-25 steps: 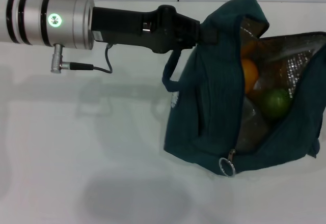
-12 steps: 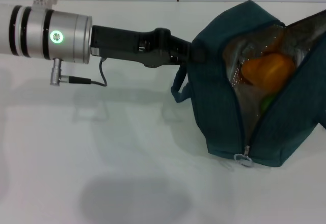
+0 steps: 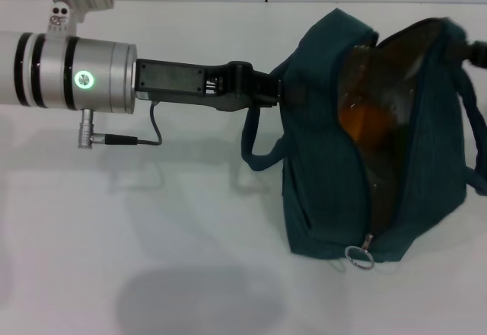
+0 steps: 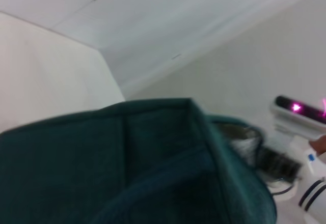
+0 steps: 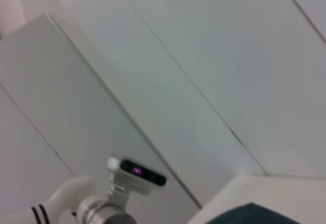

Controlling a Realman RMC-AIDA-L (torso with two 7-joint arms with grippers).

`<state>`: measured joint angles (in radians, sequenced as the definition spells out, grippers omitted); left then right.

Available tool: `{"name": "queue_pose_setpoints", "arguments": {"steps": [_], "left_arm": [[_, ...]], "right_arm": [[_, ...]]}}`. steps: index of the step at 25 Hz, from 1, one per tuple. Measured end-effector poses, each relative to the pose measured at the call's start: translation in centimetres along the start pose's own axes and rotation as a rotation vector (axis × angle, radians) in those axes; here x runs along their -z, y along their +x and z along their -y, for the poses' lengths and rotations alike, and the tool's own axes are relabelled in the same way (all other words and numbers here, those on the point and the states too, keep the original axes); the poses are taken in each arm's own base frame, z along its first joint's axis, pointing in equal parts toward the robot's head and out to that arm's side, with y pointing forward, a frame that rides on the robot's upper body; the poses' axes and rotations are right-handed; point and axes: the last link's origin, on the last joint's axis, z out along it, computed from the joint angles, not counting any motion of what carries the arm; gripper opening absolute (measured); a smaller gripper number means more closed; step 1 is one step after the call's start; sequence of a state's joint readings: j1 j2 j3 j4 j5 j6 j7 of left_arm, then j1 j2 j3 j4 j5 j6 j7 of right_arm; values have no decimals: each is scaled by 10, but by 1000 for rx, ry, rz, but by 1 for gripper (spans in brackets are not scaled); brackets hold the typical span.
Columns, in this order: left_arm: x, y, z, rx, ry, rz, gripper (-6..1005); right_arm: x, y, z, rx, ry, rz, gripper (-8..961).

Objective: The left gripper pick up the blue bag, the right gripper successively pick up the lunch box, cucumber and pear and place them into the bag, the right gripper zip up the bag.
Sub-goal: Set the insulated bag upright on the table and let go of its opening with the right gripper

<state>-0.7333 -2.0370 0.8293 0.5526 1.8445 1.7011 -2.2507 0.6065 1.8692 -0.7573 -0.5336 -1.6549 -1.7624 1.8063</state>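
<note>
On the left of the head view, the left arm reaches across the white table, its ringed silver cylinder showing a lit green light. A thin black cable loops under the black wrist. The left gripper meets the upper left edge of the blue bag, right where the fabric bunches up. Its fingers are buried in the cloth, so I cannot tell how wide the jaws stand; the bag's top edge looks pinched there. A loop handle hangs down just below the gripper.

The bag stands upright on the table, right of centre, its mouth open as a tall narrow slit. Inside, against the dark lining, an orange-yellow patch shows, which is the pear. The lunch box and cucumber cannot be made out in the opening. At the bottom end of the slit a ring zipper pull lies against the table.

At the far right edge, a dark shape touches the bag's upper right corner, likely the right gripper; too little shows to tell the state of its jaws.

The left wrist view shows the bag's fabric close up. No writing can be read anywhere.
</note>
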Motion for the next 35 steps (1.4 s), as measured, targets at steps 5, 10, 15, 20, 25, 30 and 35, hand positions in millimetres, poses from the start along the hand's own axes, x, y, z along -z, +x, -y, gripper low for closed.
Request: {"name": "queue_pose_setpoints", "arguments": {"steps": [5,10,15,20,25,30,35], "left_arm": [[2,0,-1,-10,-30,-40,73],[6,-4,3,-55,-23,-69,73],[5,-9,9,-69,-3,-85,75],[1,-16,17,-83,34,-90,79],[-2,-20,23,-121,63,-107,83],[-1,-19,30,-131,103,-145,87],[-1,-16,35,-130,130,-173,90]], "right_arm": [[-15,2,0,-22,-32,-32,16],[-14,0,4,-32,-4,-16,16],[-12,1,6,-43,12,-5,16],[-11,-3,3,-37,-3,12,16],[-7,-14,-2,-5,-37,65,16],[-7,-21,-1,24,-22,79,16],[-12,-8,20,-31,103,24,16]]}}
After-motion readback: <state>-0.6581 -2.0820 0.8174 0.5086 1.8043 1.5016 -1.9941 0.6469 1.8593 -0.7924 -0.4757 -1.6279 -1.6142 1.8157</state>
